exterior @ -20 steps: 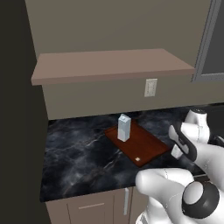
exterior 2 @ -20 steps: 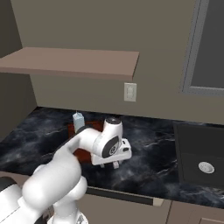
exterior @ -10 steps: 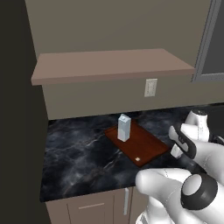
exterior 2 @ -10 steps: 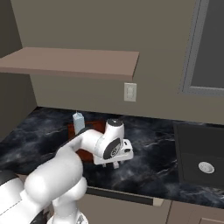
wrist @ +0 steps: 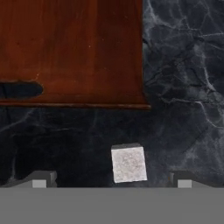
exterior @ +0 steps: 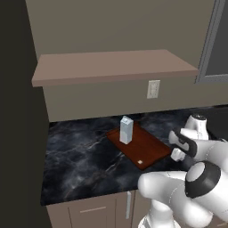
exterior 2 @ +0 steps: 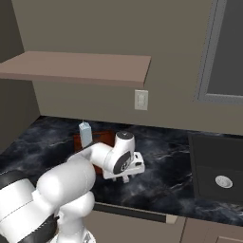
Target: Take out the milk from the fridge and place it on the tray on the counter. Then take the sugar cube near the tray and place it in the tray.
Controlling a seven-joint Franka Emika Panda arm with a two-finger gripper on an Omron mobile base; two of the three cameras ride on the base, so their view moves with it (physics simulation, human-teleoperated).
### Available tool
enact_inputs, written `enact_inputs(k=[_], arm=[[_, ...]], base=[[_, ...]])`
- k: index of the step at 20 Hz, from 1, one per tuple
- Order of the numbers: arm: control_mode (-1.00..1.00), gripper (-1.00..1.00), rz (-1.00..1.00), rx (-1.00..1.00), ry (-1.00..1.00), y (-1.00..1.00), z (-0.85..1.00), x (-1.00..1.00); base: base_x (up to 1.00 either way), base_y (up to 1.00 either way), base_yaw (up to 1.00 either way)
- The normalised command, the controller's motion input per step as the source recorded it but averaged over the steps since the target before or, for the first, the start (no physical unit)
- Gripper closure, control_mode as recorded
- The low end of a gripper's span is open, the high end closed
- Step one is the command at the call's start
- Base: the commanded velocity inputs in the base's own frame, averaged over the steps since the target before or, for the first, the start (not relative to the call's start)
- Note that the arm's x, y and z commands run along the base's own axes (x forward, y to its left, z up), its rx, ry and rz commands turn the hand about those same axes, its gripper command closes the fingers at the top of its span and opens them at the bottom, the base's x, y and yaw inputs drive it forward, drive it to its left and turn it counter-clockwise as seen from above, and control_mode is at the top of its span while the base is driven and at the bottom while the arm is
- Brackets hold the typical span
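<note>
The milk point(exterior: 126, 130) stands upright on the far end of the reddish-brown tray point(exterior: 149, 149), which lies on the black marble counter point(exterior: 84, 164). From the right base view the milk point(exterior 2: 86, 134) and the tray point(exterior 2: 102, 138) sit behind my arm. My gripper point(exterior: 177, 153) points down at the counter point(exterior 2: 161, 178) just off the tray's near right corner. In the hand view the gripper point(wrist: 113, 181) is open, and the sugar cube point(wrist: 128, 163) lies on the counter between its fingertips, a little off the tray's edge point(wrist: 74, 65). The fridge's black side point(exterior: 18, 111) stands at the left.
A brown shelf point(exterior: 116, 64) runs along the wall above the counter, with a wall outlet point(exterior: 153, 89) under it. A dark sink point(exterior 2: 216, 173) is set into the counter to the right. A grey-framed dark panel point(exterior 2: 225, 52) hangs at the upper right.
My elbow has risen and the hand has sunk slightly toward the counter. The jaws stay open. Milk and tray have not moved.
</note>
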Motion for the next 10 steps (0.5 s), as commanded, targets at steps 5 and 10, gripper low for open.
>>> enact_inputs(k=[5,10], arm=[[-1.0,-1.0,0.0,0.0,-0.01,-0.19,-0.13,0.08],[-1.0,-1.0,0.0,0.0,0.0,-0.09,-0.16,0.08]], base=[[0.0,0.0,0.0],[0.0,0.0,0.0]])
